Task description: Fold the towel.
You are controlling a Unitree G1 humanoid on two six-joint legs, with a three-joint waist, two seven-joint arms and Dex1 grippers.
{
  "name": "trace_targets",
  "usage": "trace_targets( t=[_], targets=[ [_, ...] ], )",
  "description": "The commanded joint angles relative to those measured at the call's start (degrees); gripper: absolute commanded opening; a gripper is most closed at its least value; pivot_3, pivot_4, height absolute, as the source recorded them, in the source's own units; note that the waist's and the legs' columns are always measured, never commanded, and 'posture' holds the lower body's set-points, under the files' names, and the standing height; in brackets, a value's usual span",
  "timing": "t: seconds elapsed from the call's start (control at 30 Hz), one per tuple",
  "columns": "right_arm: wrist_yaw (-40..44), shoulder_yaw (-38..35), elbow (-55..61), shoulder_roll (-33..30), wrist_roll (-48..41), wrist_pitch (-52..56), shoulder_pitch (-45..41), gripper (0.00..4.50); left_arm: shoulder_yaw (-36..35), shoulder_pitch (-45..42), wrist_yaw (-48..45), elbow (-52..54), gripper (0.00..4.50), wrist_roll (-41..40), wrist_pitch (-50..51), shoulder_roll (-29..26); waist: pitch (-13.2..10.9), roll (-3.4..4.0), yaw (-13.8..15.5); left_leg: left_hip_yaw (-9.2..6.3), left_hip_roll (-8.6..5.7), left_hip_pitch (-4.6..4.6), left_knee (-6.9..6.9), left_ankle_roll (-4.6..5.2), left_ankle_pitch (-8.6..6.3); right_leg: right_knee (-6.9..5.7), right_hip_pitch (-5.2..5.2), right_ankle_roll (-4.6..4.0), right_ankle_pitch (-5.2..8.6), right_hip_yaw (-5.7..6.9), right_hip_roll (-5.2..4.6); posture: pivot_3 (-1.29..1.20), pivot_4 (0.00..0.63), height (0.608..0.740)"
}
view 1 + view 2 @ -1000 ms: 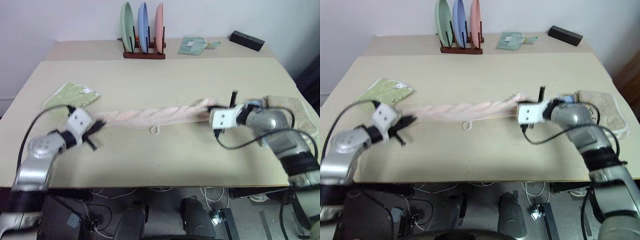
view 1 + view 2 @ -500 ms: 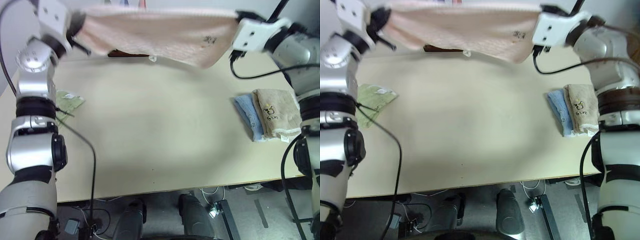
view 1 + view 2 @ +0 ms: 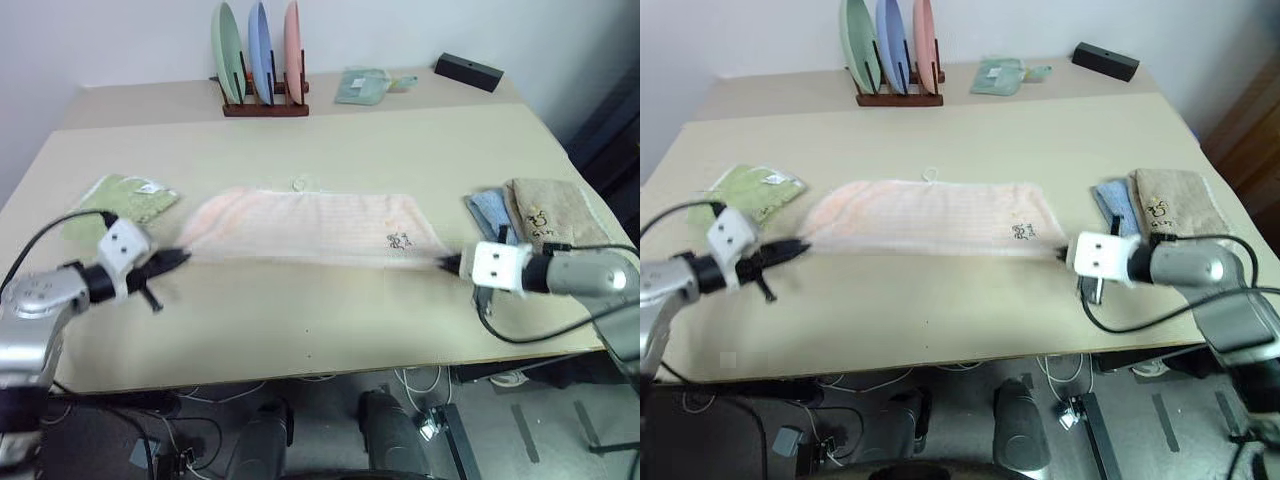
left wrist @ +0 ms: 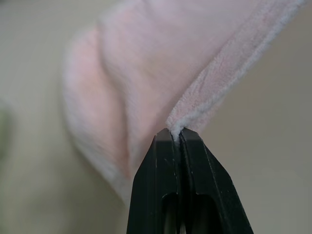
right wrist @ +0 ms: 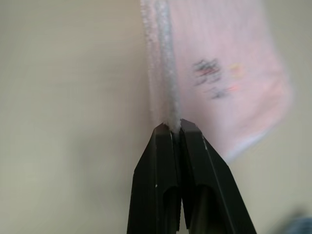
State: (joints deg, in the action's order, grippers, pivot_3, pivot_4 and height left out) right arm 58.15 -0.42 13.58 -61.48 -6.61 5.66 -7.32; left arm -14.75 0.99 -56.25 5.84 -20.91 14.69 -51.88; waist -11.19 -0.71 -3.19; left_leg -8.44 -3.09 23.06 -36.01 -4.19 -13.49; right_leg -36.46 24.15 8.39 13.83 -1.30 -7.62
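Note:
The pale pink towel lies spread across the middle of the table, its small dark printed mark near the right end and a small loop at its far edge. My left gripper is shut on the towel's near left corner, pinched between its black fingers. My right gripper is shut on the near right corner, the hem caught between its fingers. The near edge runs taut between the two grippers just above the tabletop.
A small light green cloth lies left of the towel. A folded blue cloth and a beige towel with a dark print sit at the right. At the back stand a plate rack, a pale green cloth and a black box.
A second ago the towel was a twisted rope on the table; both grippers swung it up and open, then brought it down and back toward me, spread flat.

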Motion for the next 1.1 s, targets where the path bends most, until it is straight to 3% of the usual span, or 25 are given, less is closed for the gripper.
trace_targets(
  t=[0.03, 0.2, 0.47, 0.87, 1.1],
  targets=[
    [2.4, -6.9, 4.6, -2.9, -4.0, 6.0, 2.5, 0.05, -6.8, 4.8, -0.6, 6.6, 0.00, -2.5, 4.8, -2.7, 0.0, -0.02, 0.7, 0.02, 0.01, -0.02, -0.07, 0.00, 0.00, 0.01, -0.05, -0.05, -0.02, 0.00, 0.00, 0.00, 0.150, 0.740],
    [2.7, -7.4, 5.3, -2.9, -4.2, 7.6, 2.0, 0.05, -7.9, 7.4, -0.7, 9.9, 0.00, -4.3, 9.0, -3.4, 0.0, -0.03, 1.8, 0.13, 0.04, -0.63, -0.02, 0.16, -0.11, 0.32, -0.78, -0.29, 0.08, 0.01, 0.00, 0.00, 0.150, 0.740],
    [1.9, -2.2, -0.7, -0.4, -0.3, 4.0, -4.4, 0.05, -0.2, -1.7, 2.7, 3.6, 0.00, 0.8, 5.7, -0.4, 0.0, -0.04, 2.4, 0.24, 0.05, -0.65, -0.04, 0.21, -0.15, 0.40, -0.81, -0.18, 0.01, 0.01, -0.02, 0.00, 0.150, 0.740],
    [-3.6, 9.8, -31.7, 10.6, 12.8, -12.7, -29.7, 0.05, 8.4, -21.9, 8.8, -20.3, 0.00, 10.3, -4.5, 6.5, 0.0, -0.04, 2.0, 0.27, 0.05, -0.64, 0.00, 0.23, -0.16, 0.38, -0.69, 0.02, -0.15, 0.00, 0.00, 0.00, 0.150, 0.740],
    [-6.4, 13.1, -46.3, 14.2, 17.7, -21.0, -37.2, 0.05, 10.2, -27.7, 10.4, -30.3, 0.00, 12.9, -8.6, 8.3, 0.0, -0.04, 2.0, 0.27, 0.04, -0.63, 0.01, 0.23, -0.16, 0.37, -0.69, 0.04, -0.16, 0.01, 0.00, 0.00, 0.150, 0.740]
  ],
)
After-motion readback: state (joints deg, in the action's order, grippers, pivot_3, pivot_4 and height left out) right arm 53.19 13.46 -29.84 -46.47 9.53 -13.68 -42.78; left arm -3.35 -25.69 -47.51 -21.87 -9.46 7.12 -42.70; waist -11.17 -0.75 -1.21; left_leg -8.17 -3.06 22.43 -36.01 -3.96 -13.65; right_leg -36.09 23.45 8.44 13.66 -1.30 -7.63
